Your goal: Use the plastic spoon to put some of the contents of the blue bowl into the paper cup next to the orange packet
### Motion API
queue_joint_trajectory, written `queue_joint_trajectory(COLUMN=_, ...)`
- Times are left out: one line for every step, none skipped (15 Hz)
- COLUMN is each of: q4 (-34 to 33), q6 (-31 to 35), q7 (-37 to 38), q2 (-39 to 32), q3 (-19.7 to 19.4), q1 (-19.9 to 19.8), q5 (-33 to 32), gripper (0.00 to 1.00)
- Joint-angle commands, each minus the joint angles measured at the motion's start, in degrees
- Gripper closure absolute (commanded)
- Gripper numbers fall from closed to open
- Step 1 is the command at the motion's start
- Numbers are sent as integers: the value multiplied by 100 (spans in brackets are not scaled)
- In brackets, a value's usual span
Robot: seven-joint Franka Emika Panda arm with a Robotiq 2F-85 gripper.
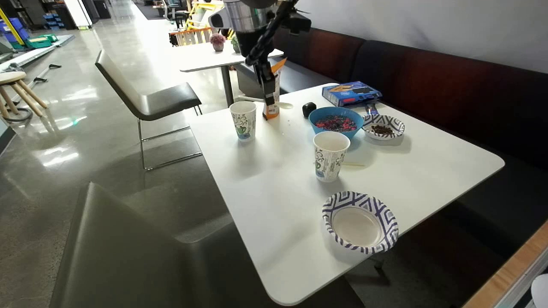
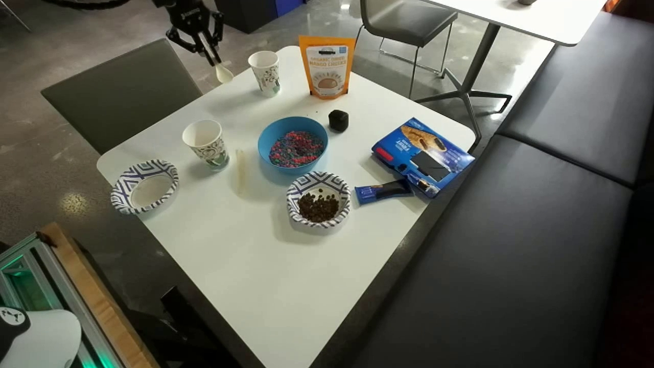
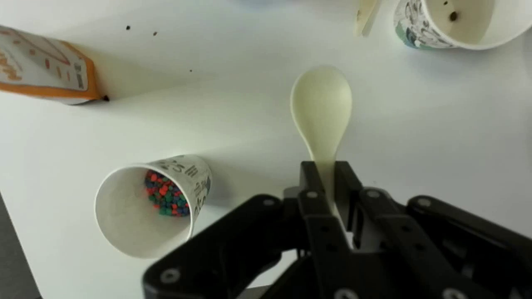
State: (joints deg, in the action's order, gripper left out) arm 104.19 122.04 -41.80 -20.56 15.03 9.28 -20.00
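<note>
My gripper (image 3: 324,176) is shut on the handle of the cream plastic spoon (image 3: 321,104). The spoon's bowl points away from the fingertips and looks empty. In an exterior view the gripper (image 2: 210,57) hangs above the table's far edge, beside the paper cup (image 2: 266,76). That cup stands upright next to the orange packet (image 2: 328,66); in the wrist view the paper cup (image 3: 124,207) holds small red, green and blue bits. The blue bowl (image 2: 264,145) with similar bits sits mid-table, and both exterior views show it.
Another paper cup (image 2: 207,148) stands near a pale stick (image 2: 240,171). A patterned paper bowl (image 2: 121,191) lies at a corner; a second patterned bowl (image 2: 292,202) holds dark bits. A blue box (image 2: 429,153), a wrapped bar (image 2: 378,193) and a black lump (image 2: 339,121) are also here.
</note>
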Motion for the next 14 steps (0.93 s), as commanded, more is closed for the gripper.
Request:
queue_joint_trajectory(q4=1280, q6=732, q7=235, q2=762, q3=-160, q1=-226, q5=429, gripper=96)
queue_joint_trajectory(q4=1525, q6=890, q7=290, q2=898, q3=-217, q1=-291, q5=501, gripper=96)
queue_joint_trajectory(q4=1762, q6=1007, q7=380, q2=1036, q3=-281, q1=-341, q5=561, gripper=96)
queue_joint_trajectory(q4=1961, q6=1107, q7=506, q2=1149, q3=-367, q1=-373, q5=539, gripper=96)
queue_joint_trajectory(q4=2125, q6=1156, q7=633, q2=1251, q3=-440, q1=-399, q5=525, gripper=96)
queue_joint_trajectory(q4=1529, q6=893, q7=395, q2=821, q3=-402, q1=-299, q5=405, gripper=86)
queue_joint_trajectory(q4=1708, q6=955, q7=465, q2=934, q3=-458, q1=-336, q5=403, gripper=86)
queue_joint_trajectory(q4=1828, q6=985, q7=490, q2=1021, q3=-489, q1=-362, q5=405, gripper=86)
queue_joint_trajectory(q4=1893, q6=996, q7=512, q2=1080, q3=-499, q1=-369, q5=409, gripper=86)
queue_joint_trajectory(q4=1920, q6=996, q7=536, q2=1112, q3=-499, q1=-365, q5=412, gripper=86)
queue_joint_trajectory(q4=1927, q6=996, q7=553, q2=1129, q3=-496, q1=-359, q5=414, gripper=86)
queue_joint_trajectory(q4=1929, q6=996, q7=561, q2=1136, q3=-494, q1=-357, q5=416, gripper=86)
queue_joint_trajectory(q4=1929, q6=996, q7=563, q2=1137, q3=-494, q1=-357, q5=417, gripper=96)
queue_joint_trajectory(q4=1898, q6=1039, q7=487, q2=1139, q3=-533, q1=-416, q5=457, gripper=96)
